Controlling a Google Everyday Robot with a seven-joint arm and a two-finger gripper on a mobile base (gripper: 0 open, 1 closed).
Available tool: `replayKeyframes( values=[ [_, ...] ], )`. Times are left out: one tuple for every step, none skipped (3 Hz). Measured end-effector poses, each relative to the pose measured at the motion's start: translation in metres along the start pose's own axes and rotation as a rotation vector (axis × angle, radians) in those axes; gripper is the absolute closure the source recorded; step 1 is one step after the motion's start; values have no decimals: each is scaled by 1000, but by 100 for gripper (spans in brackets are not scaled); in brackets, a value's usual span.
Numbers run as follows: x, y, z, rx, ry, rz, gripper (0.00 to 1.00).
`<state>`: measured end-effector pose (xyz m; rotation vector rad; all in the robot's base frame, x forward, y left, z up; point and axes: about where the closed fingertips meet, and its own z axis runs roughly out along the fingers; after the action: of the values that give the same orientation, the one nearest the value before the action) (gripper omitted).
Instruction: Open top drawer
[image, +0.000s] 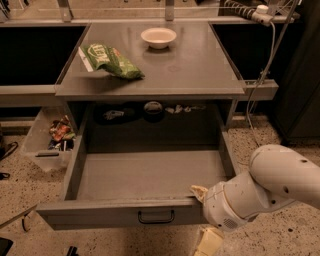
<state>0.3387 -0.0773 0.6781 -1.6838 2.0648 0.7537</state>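
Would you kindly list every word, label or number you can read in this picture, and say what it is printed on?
On the green bag lying on the table: white lettering, too blurred to read.
On the wrappers in the bin on the floor: print too small to read.
On the bowl, the top drawer and the gripper at the drawer's front right corner: no text visible.
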Motion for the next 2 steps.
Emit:
replayKeyframes(
  values=[
    [2,12,6,-26,5,-2,0],
    [0,12,4,-26,5,-2,0]
  ],
)
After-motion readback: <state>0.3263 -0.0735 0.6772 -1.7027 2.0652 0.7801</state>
